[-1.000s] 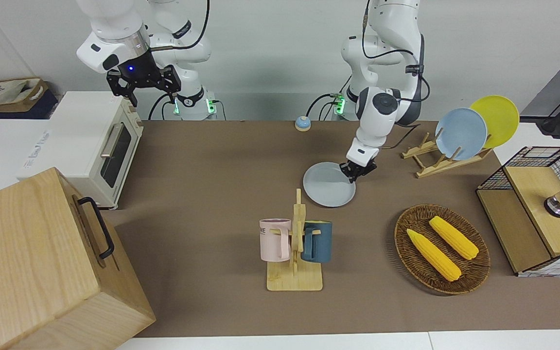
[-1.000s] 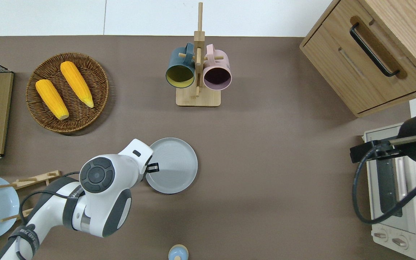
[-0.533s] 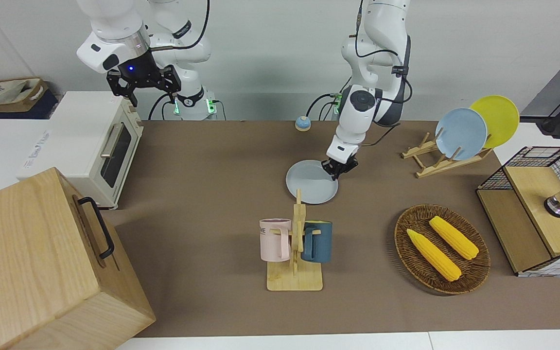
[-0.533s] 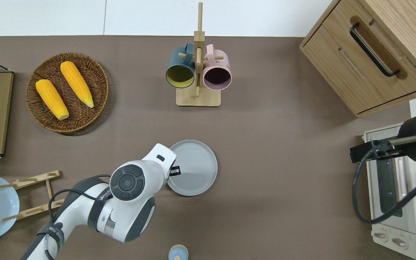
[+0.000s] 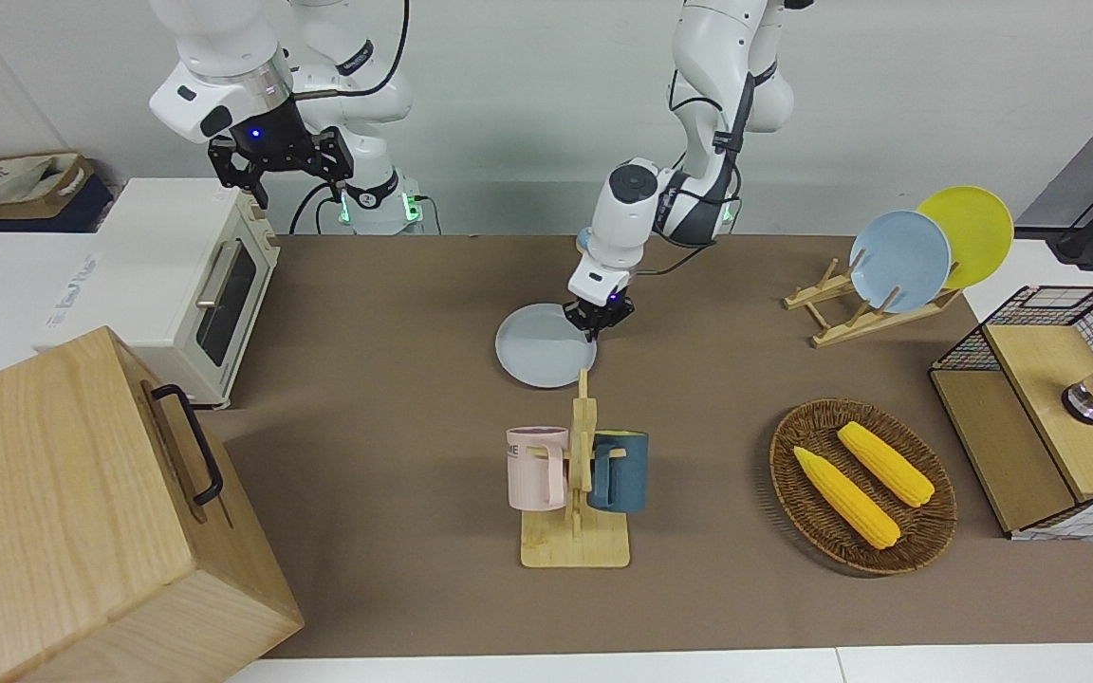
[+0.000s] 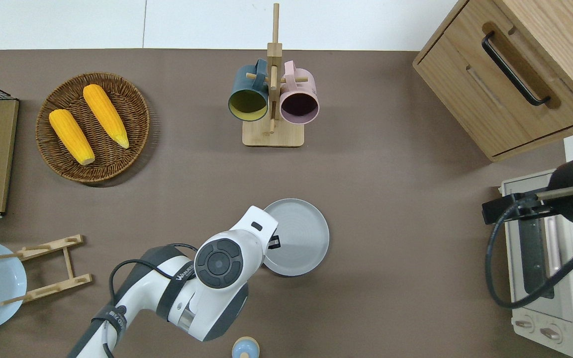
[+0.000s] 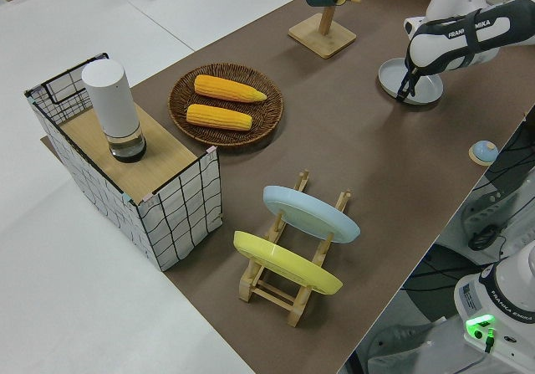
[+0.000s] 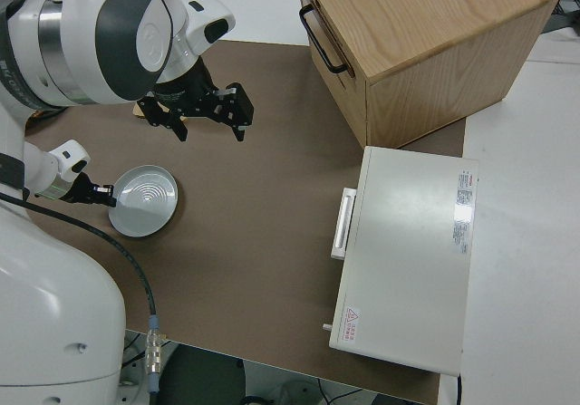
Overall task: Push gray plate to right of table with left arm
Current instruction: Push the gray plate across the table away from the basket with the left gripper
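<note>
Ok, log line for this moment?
phase: pushing | left pincer: at gray plate rim | plate: flat on table, mid-table, short of toaster oven | right arm: parked

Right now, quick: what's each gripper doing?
Left gripper: down at the gray plate's rim, holding nothing; fingers shut.
Right gripper: open, empty, parked.

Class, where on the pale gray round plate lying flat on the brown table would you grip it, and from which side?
Pinch the pale gray round plate by its low raised rim, coming from above at the edge farther from the robots; it lies flat, so only the rim offers purchase.
</note>
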`<state>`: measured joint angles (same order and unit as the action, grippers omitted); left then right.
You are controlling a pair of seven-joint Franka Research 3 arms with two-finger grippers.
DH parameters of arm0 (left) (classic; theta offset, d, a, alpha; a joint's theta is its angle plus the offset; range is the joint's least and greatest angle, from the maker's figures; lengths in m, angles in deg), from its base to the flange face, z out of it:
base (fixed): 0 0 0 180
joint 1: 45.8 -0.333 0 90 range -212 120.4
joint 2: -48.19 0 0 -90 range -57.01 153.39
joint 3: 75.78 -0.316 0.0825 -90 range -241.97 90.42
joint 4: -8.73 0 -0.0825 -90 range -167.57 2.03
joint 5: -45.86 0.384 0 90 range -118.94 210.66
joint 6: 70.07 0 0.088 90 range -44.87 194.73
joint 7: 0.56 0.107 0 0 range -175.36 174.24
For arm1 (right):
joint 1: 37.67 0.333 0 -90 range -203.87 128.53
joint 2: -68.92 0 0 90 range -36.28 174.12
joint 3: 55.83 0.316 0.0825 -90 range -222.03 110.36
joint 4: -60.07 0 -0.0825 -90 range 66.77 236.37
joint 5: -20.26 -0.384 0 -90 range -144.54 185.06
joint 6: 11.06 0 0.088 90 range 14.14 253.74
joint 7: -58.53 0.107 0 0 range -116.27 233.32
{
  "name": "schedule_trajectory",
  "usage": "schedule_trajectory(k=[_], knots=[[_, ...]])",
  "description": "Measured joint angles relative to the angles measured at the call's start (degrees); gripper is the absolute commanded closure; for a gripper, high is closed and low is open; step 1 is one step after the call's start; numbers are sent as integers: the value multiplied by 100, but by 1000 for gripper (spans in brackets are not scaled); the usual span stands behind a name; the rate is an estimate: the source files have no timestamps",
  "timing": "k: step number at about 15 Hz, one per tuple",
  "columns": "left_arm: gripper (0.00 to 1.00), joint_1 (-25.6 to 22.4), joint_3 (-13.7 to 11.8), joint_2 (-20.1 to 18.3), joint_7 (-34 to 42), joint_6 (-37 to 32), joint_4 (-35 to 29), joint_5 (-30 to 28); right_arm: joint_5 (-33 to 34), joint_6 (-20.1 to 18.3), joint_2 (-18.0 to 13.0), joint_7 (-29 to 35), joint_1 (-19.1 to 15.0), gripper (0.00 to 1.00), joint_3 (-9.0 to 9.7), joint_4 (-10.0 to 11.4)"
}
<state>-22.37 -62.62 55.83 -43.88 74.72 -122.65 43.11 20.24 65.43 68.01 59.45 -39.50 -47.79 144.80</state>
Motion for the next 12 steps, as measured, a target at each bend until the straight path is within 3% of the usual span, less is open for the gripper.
schedule_trajectory(k=[12], knots=[[1000,907,19,687,-1071,45,865,0,0,0,0,0,0,17,0,0]])
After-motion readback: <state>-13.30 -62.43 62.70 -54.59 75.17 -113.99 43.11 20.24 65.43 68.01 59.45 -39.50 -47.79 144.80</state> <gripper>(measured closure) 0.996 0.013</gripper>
